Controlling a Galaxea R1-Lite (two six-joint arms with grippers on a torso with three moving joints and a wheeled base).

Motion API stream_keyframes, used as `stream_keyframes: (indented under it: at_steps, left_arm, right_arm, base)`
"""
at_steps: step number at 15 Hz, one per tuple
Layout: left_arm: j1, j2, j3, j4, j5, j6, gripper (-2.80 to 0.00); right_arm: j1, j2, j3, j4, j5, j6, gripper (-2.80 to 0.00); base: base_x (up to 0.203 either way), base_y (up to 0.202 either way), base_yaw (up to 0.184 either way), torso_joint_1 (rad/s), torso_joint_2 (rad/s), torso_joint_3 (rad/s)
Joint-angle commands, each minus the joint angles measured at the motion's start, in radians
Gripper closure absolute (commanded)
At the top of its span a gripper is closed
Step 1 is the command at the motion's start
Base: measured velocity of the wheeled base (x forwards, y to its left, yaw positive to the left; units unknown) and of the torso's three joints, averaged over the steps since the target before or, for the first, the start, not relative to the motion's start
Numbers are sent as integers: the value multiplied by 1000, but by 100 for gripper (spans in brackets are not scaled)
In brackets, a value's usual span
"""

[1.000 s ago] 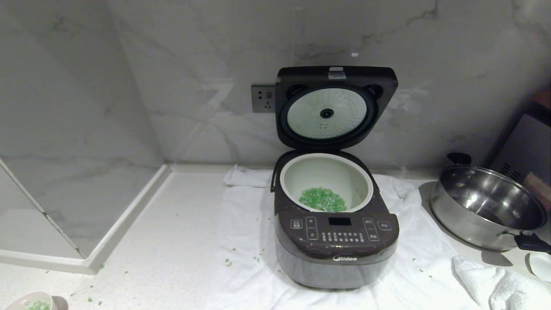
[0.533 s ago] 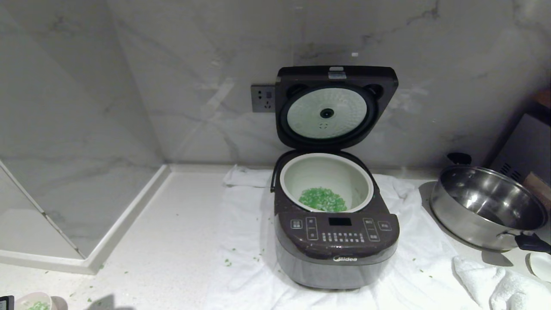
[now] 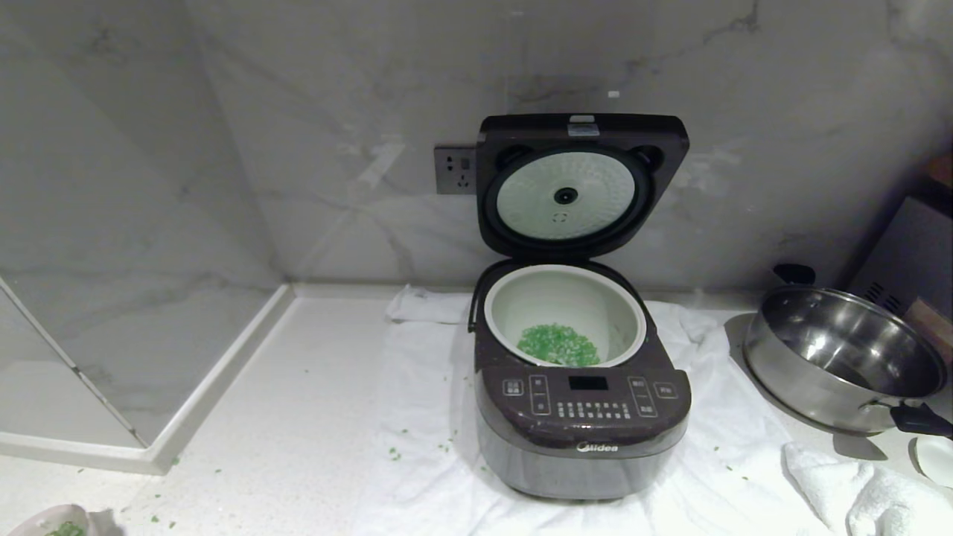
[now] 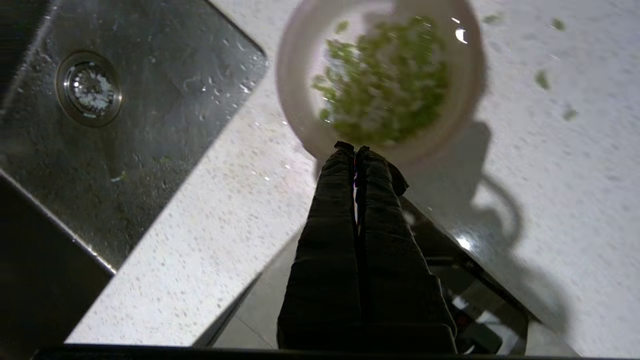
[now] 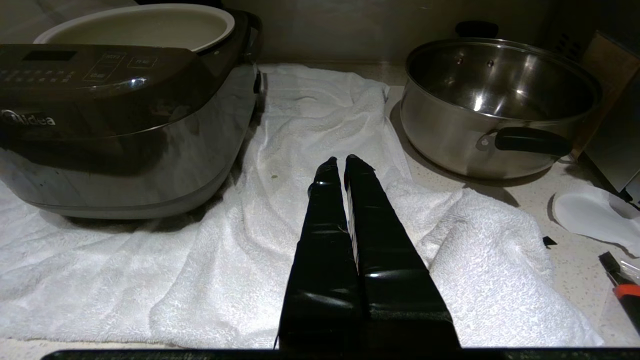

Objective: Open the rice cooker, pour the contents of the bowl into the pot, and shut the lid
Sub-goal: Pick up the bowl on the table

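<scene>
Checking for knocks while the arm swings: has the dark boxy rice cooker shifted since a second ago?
No. The dark boxy rice cooker sits in the same spot below the grey wall socket.

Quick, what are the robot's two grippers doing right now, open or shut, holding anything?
Left gripper: shut, holding nothing, its tips over the near rim of the bowl.
Right gripper: shut, holding nothing, above the white towel.

The head camera looks down from above at the rice cooker (image 3: pixel 581 387) on the bench (image 3: pixel 298 417). The left wrist camera hangs close over the bowl (image 4: pixel 380 75), at seven o'clock. The right wrist camera sits low, sharing cooker and steel pan (image 5: pixel 495 105).
</scene>
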Motion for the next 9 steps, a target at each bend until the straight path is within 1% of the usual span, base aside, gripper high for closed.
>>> stream_keyframes:
  at_steps: [1,2,3,4,9]
  left_arm:
    - [56,94,-2,-25,-4,12,0]
    - [74,94,-13,-24,-6,12,0]
    - [95,95,-22,-21,-7,14,-280]
    - [109,103,-24,-15,-7,19,-280]
    - [108,186,-17,-17,-10,21,-280]
  right_arm:
    - [0,0,0,-1,0,1,0]
    - [0,0,0,-1,0,0,0]
    - [0,0,0,0,0,0,0]
    - [0,0,0,-1,0,0,0]
    - [0,0,0,-1,0,0,0]
  base:
    - [0,0,0,0,0,0]
    - [0,0,0,0,0,0]
    - [0,0,0,0,0,0]
    - [0,0,0,0,0,0]
    - [0,0,0,0,0,0]
